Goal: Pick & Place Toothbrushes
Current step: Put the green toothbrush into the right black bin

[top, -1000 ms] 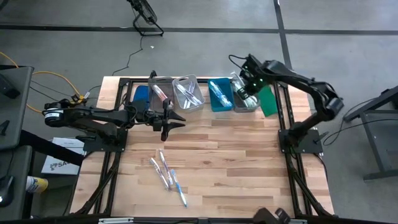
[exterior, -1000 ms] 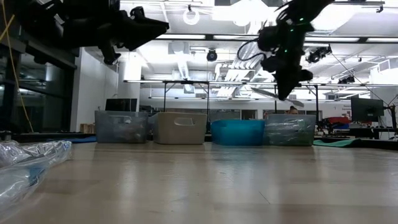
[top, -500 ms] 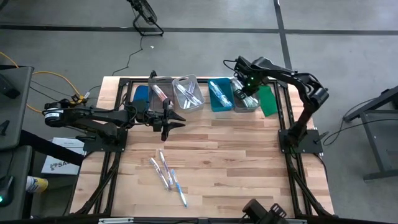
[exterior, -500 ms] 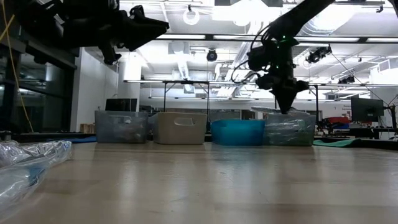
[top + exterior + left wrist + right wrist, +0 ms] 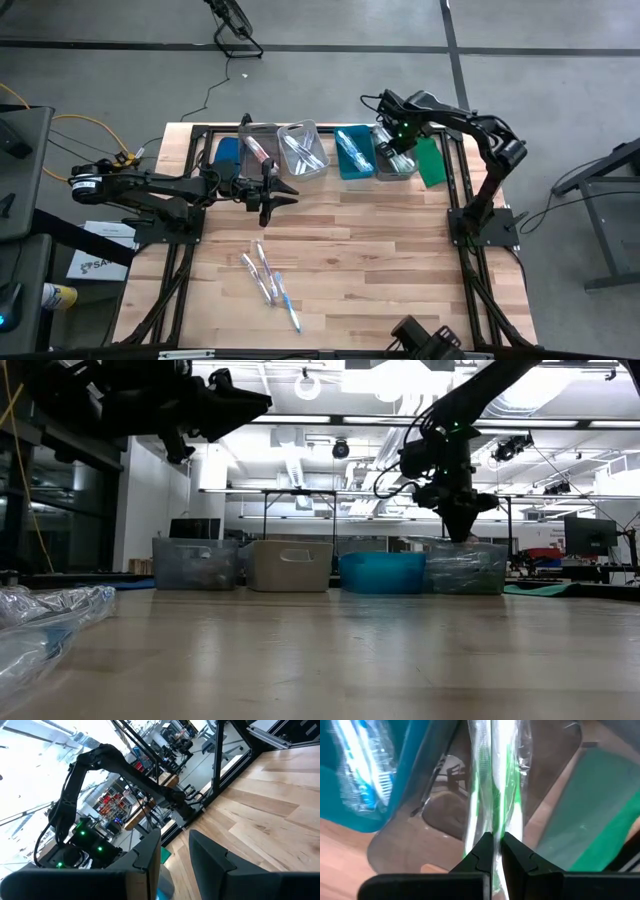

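Right end effector [image 5: 494, 851] pinched on wrapped green toothbrush [image 5: 492, 785] over clear bin [image 5: 394, 165]; left end effector [image 5: 283, 192] part-open, empty. Risk: wrapper clings on release, missing bin

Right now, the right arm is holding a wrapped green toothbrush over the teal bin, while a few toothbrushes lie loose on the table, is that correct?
Not quite: the right gripper holds the wrapped green toothbrush over the clear bin at the row's right end, beside the teal bin, as the high view shows. A few loose toothbrushes do lie on the table.
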You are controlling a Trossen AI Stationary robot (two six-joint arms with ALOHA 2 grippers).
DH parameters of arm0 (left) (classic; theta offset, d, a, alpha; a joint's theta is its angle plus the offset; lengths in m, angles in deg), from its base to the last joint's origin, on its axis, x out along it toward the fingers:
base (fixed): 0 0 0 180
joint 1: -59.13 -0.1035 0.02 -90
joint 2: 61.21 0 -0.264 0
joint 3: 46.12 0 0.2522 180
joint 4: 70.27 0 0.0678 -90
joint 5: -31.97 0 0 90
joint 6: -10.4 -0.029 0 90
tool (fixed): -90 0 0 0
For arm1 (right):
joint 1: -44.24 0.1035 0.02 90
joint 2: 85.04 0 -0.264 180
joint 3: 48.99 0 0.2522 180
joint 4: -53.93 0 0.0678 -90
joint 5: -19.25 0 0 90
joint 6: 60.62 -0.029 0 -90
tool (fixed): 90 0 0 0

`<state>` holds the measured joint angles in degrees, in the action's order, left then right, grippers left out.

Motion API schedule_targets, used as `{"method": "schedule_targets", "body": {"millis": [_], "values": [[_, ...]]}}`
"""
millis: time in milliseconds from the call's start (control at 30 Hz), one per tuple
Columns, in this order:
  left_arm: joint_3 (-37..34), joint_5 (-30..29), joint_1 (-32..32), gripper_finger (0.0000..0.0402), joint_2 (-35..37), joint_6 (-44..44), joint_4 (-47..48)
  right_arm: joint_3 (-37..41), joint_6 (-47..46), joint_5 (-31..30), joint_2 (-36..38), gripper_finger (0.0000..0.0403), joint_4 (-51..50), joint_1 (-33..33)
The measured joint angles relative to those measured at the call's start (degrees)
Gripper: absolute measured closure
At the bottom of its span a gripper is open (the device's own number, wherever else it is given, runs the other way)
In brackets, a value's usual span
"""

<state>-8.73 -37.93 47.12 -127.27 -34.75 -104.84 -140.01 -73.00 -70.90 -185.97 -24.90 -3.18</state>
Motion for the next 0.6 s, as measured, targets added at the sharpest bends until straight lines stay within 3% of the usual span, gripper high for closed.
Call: {"method": "schedule_targets", "body": {"millis": [600], "values": [[0.0,0.0,0.0,0.0304,0.0,0.4,-0.02,0.01,0.91,2.12,-7.95,0.0389,0.49,-2.5]]}}
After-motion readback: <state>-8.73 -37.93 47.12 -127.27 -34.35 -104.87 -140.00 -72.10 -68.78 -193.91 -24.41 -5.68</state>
